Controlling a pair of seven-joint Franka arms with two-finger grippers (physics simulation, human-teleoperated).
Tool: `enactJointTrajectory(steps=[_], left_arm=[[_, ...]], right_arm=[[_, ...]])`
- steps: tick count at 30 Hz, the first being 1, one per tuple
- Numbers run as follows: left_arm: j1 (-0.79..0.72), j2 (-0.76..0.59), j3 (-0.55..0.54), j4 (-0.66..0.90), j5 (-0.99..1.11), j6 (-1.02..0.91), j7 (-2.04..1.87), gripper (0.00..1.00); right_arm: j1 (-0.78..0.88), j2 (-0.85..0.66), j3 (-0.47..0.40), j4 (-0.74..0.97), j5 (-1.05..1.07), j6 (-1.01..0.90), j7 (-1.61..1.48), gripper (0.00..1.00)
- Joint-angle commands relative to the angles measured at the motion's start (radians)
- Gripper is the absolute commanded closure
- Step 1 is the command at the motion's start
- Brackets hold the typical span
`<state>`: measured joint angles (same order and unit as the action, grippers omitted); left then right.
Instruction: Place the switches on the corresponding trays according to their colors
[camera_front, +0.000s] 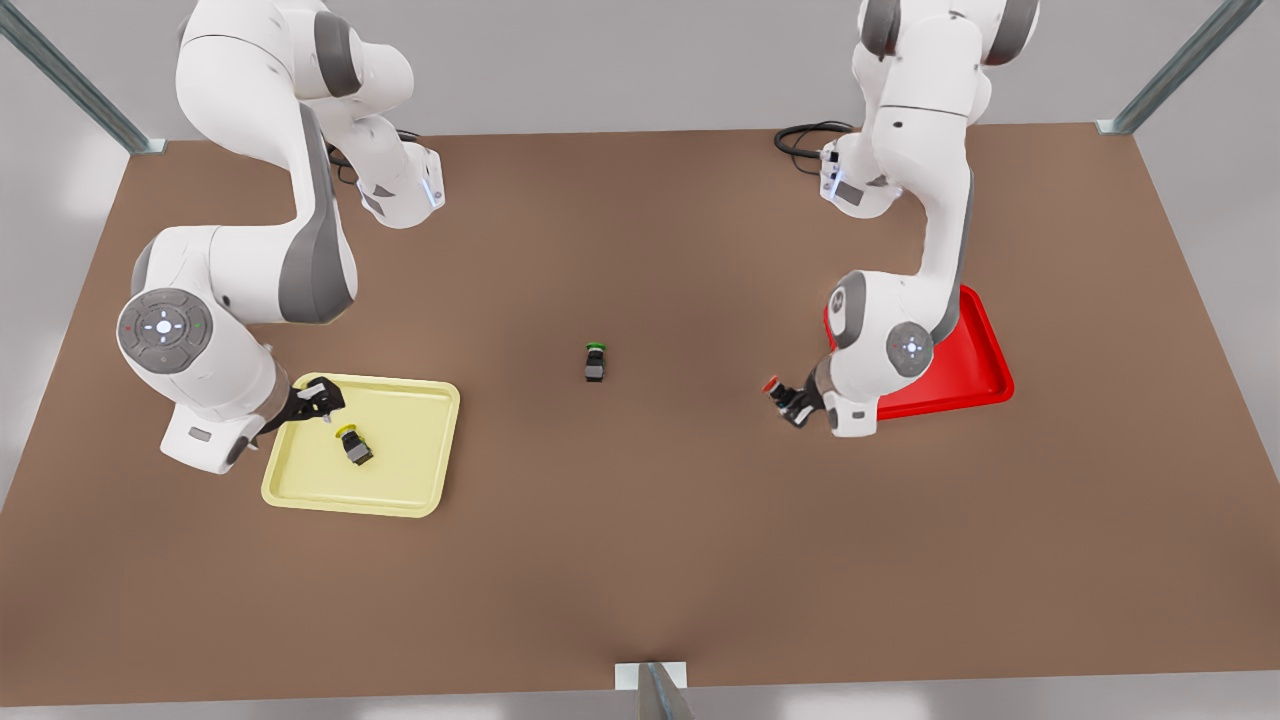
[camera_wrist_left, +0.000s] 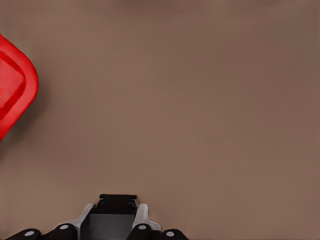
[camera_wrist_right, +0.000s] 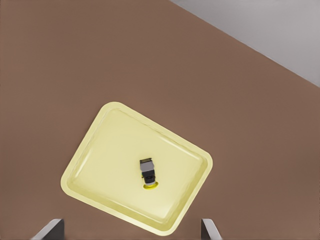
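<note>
The yellow-capped switch (camera_front: 354, 445) (camera_wrist_right: 148, 174) lies on its side inside the pale yellow tray (camera_front: 420, 470) (camera_wrist_right: 110, 135). My right gripper (camera_front: 320, 403) (camera_wrist_right: 130, 230) hangs open above that tray, holding nothing, a little way off the switch. At the front view's right, my left gripper (camera_front: 792, 402) (camera_wrist_left: 114, 220) is shut on the red-capped switch (camera_front: 773, 385) (camera_wrist_left: 116, 204). It holds the switch over bare table just beside the red tray (camera_front: 975, 350) (camera_wrist_left: 12, 95), on the side toward the front view's left. That arm's wrist covers part of the red tray.
A green-capped switch (camera_front: 595, 362) lies on the brown table (camera_front: 640, 560) at its middle, between the two trays. Black cables (camera_front: 805, 138) rest at the back by the arm base. Metal frame posts stand at the table's corners and front edge.
</note>
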<state>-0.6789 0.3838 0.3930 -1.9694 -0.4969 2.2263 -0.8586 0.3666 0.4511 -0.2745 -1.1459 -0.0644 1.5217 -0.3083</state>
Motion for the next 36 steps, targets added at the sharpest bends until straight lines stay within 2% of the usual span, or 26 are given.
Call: enactJointTrajectory(steps=[1,4,9,12,18,19,20,25,27,30,32,33,35,36], left_arm=[[0.021,-0.008,0.000,-0.006,0.037,-0.002,0.018,0.53],[0.111,-0.072,-0.002,-0.081,0.099,-0.004,0.105,0.53],[0.285,-0.316,-0.003,-0.364,0.259,-0.008,0.225,0.53],[0.387,-0.341,-0.005,-0.430,0.299,-0.008,0.328,0.53],[0.453,-0.289,-0.005,-0.513,0.340,0.072,0.418,0.51],[0.458,-0.283,-0.005,-0.508,0.342,0.073,0.418,0.41],[0.458,-0.283,-0.005,-0.508,0.342,0.073,0.417,0.00],[0.449,-0.306,-0.016,-0.497,0.342,0.070,0.412,0.00],[0.447,-0.342,-0.086,-0.433,0.343,0.049,0.403,0.00],[0.437,-0.316,-0.200,-0.065,0.348,-0.286,0.368,0.00],[0.437,-0.307,-0.295,0.087,0.500,-0.373,0.383,0.00],[0.438,-0.296,-0.296,0.207,0.514,-0.499,0.487,0.00],[0.487,-0.309,-0.328,0.328,0.554,-0.672,0.639,0.00],[0.578,-0.332,-0.405,0.380,0.581,-0.732,0.693,0.00]], right_arm=[[0.000,0.000,0.001,0.000,0.000,0.000,0.000,0.00],[0.000,0.000,0.001,0.000,0.000,0.000,0.000,0.00],[0.002,0.000,0.000,0.002,0.000,0.000,0.002,0.00],[0.002,0.000,0.001,0.002,0.000,0.000,0.000,0.00],[0.002,0.000,0.001,0.003,0.000,0.000,0.000,0.00],[0.002,0.000,0.001,0.003,0.000,0.000,0.000,0.00],[0.002,0.000,0.000,0.003,0.000,0.000,0.000,0.00],[0.002,0.000,0.001,0.003,0.000,0.000,0.000,0.00],[0.002,0.000,0.000,0.003,0.000,0.000,0.000,0.00],[0.000,-0.005,0.000,0.006,-0.002,-0.003,-0.003,0.00],[0.005,-0.017,-0.003,0.009,-0.002,-0.018,-0.003,0.00],[0.005,-0.032,-0.002,0.009,-0.003,-0.021,-0.003,0.00],[-0.003,-0.087,0.000,0.006,-0.002,-0.040,-0.005,0.00],[-0.002,-0.111,0.000,0.006,-0.002,-0.055,-0.005,0.00]])
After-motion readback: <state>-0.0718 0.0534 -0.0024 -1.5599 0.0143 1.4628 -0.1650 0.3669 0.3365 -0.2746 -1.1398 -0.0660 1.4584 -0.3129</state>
